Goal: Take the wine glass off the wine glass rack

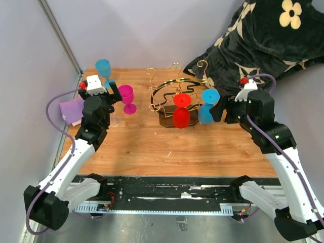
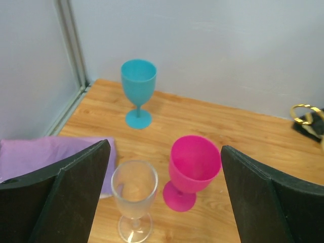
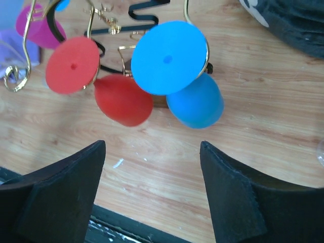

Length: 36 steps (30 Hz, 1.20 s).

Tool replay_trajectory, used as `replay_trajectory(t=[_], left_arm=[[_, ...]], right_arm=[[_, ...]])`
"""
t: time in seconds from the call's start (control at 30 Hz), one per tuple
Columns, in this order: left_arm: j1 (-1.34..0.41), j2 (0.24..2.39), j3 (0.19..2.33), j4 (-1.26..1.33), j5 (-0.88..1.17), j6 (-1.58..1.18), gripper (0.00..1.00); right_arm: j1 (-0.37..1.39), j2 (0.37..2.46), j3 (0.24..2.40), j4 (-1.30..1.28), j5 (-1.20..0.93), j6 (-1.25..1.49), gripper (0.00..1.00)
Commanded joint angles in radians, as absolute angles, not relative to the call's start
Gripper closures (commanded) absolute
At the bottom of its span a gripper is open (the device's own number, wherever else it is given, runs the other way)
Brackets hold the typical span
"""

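Note:
The gold wire wine glass rack (image 1: 163, 94) stands on a dark base at the back middle of the table. A red wine glass (image 1: 181, 113) and a blue wine glass (image 1: 207, 106) hang upside down from it. My right gripper (image 1: 219, 111) is open just right of the blue glass, not touching it. In the right wrist view the blue glass (image 3: 169, 57) and the red glass (image 3: 124, 101) hang beyond my open right gripper (image 3: 152, 195). My left gripper (image 1: 112, 104) is open and empty over a clear glass (image 2: 134, 197) and a magenta glass (image 2: 194, 169).
A teal glass (image 1: 104, 68) stands at the back left, also in the left wrist view (image 2: 138, 91). A purple cloth (image 1: 71, 109) lies at the left edge. A black floral blanket (image 1: 263, 40) is piled at the back right. Grey walls close the left and back.

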State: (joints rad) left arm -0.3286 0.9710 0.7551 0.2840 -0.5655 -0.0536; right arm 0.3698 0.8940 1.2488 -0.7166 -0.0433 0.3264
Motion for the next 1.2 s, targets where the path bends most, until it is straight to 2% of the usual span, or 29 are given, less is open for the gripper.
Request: replay_trajectory(t=[0.0,0.1,0.23,0.43,0.6,0.7,0.9,1.17], left_arm=[[-0.322,0.97,0.92,0.028,-0.423,-0.125,0.06],[-0.323,0.989,1.007,-0.059,-0.282,-0.162,0.09],[-0.326,1.001,1.085,-0.096,-0.104,-0.233,0.07],[-0.354,1.05,1.217,-0.165,-0.006,-0.257,0.07],[-0.366,1.039,1.2,-0.138,-0.01,-0.263,0.07],[-0.366,1.035,1.181,-0.133,-0.001,-0.268,0.07],[-0.365,1.038,1.165,-0.126,0.0,-0.286,0.07],[-0.366,1.027,1.16,-0.138,-0.006,-0.281,0.07]], right_arm=[[0.288,0.944,1.287,-0.614,-0.129,0.462,0.31],[0.182,1.015,1.295,-0.56,-0.259,0.52,0.41],[0.121,1.097,1.295,-0.487,-0.34,0.569,0.52],[0.106,1.178,1.329,-0.445,-0.388,0.586,0.6],[0.106,1.186,1.332,-0.433,-0.385,0.583,0.69],[0.106,1.17,1.354,-0.479,-0.315,0.539,0.68],[0.106,1.177,1.391,-0.541,-0.261,0.482,0.52],[0.105,1.191,1.374,-0.512,-0.29,0.493,0.52]])
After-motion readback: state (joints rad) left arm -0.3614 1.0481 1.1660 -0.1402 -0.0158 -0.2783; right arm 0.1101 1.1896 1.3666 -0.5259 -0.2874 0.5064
